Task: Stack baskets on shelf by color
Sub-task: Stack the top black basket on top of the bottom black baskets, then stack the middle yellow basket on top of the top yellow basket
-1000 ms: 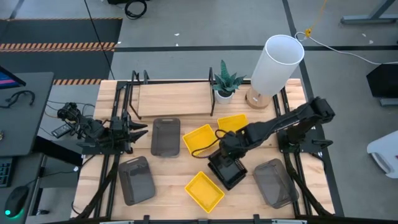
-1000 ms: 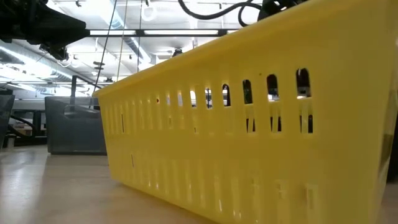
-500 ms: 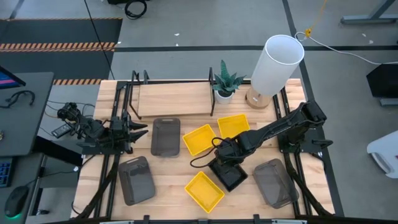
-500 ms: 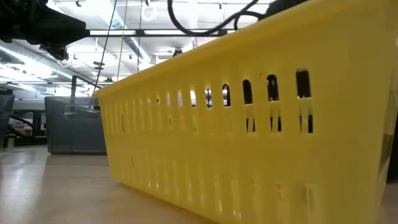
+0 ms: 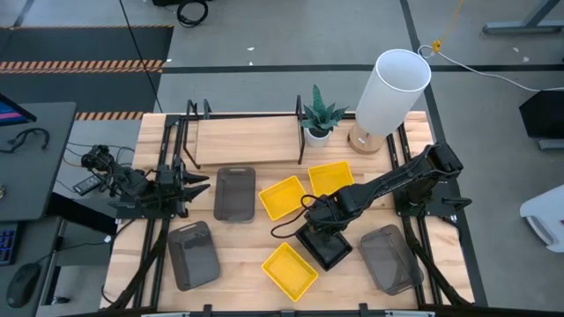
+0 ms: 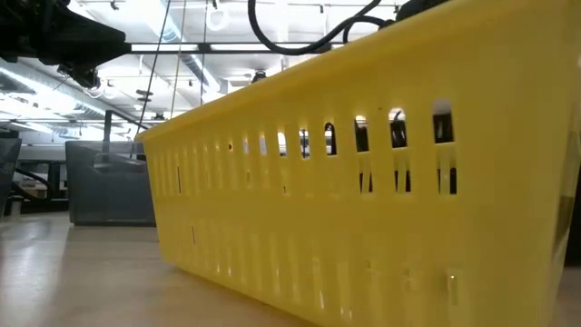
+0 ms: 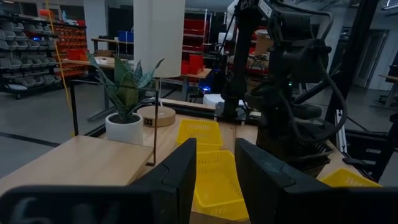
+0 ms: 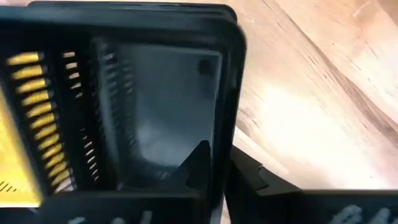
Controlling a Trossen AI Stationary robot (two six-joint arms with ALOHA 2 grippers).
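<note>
A black basket (image 5: pixel 329 250) sits flat on the tabletop right of centre. My right gripper (image 5: pixel 318 229) reaches down onto its far wall and is opening around it. Three yellow baskets (image 5: pixel 282 198), (image 5: pixel 330 178), (image 5: pixel 289 270) and three dark grey baskets (image 5: pixel 234 192), (image 5: pixel 192 254), (image 5: pixel 388 257) also lie flat on the table. The nearest yellow basket (image 6: pixel 363 200) fills the low view. The shelf (image 5: pixel 247 139) stands along the far edge with a bare board. My left gripper (image 5: pixel 192 187) waits open at the table's left edge. My right gripper (image 8: pixel 221 160) is letting go of the black basket at the rim of its far wall (image 8: pixel 229 112). One finger (image 8: pixel 199 163) is inside the basket and the other finger (image 8: pixel 252 177) is outside. The fingers come from above, pointing almost straight down. The basket's bottom rests on the table.
A small potted plant (image 5: pixel 319 119) and a tall white lamp (image 5: pixel 390 92) stand at the far edge, right of the shelf. Black frame rails run along both sides of the table. Bare wood shows between the grey baskets and along the near edge.
My right arm has shifted slightly toward the table's near side and gone down a little, its gripper still on the far wall of the black basket. It has kept still for the last half second. The black basket has been set down slightly; the other baskets lie where they were.
</note>
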